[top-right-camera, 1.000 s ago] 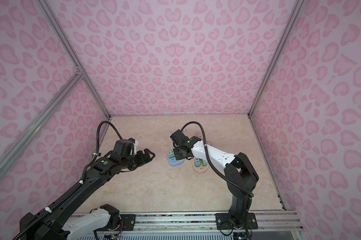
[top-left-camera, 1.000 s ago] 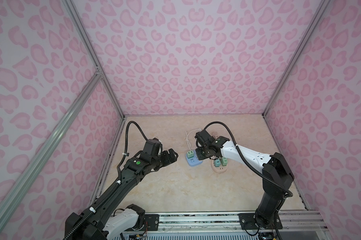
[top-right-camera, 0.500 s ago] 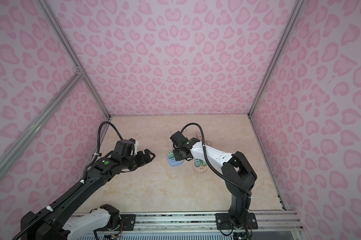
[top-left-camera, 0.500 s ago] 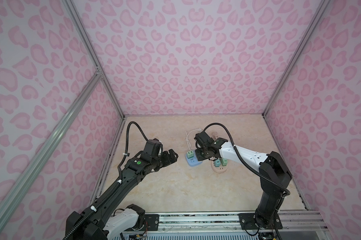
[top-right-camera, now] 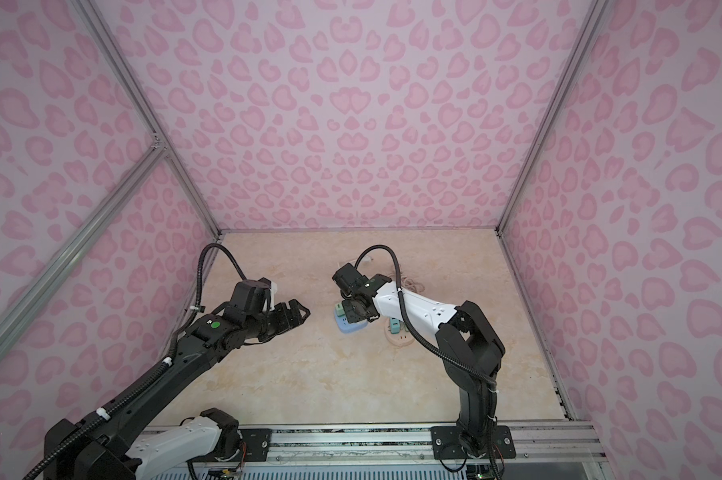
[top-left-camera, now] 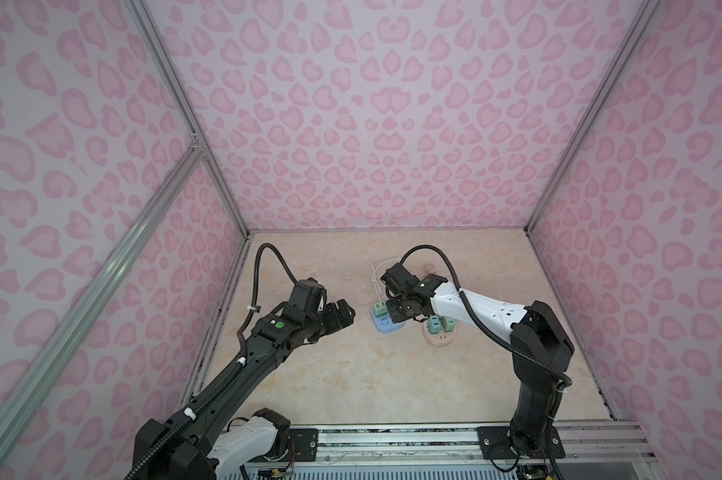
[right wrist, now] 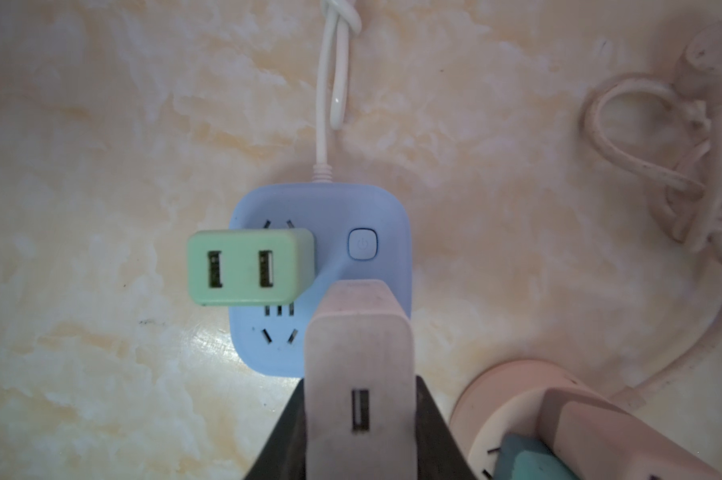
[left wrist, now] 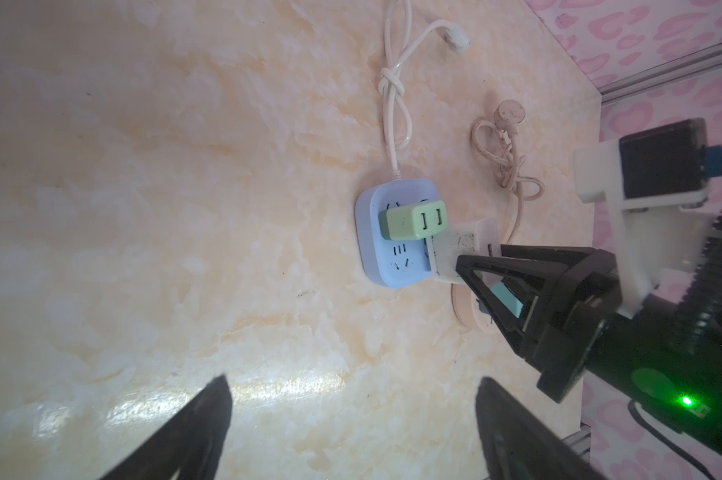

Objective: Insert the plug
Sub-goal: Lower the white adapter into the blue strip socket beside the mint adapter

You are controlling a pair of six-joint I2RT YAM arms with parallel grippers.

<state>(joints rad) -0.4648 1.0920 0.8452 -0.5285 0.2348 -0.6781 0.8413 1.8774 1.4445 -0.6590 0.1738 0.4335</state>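
One pale pink plug (right wrist: 359,353) with a single USB port: clamped between the right fingers (right wrist: 282,440), over a corner of the blue socket block (right wrist: 268,357) near the middle of the counter (right wrist: 101,124); prong seating cannot be told. One green adapter (right wrist: 249,270): seated in the same block. The left fingers (left wrist: 201,424): spread wide, empty, apart from the block toward the counter's left edge. One round pink socket (right wrist: 500,395): just beside the block.

A round pink socket (right wrist: 496,395) holding a teal adapter (right wrist: 525,461) sits on the marbled table (right wrist: 101,124).
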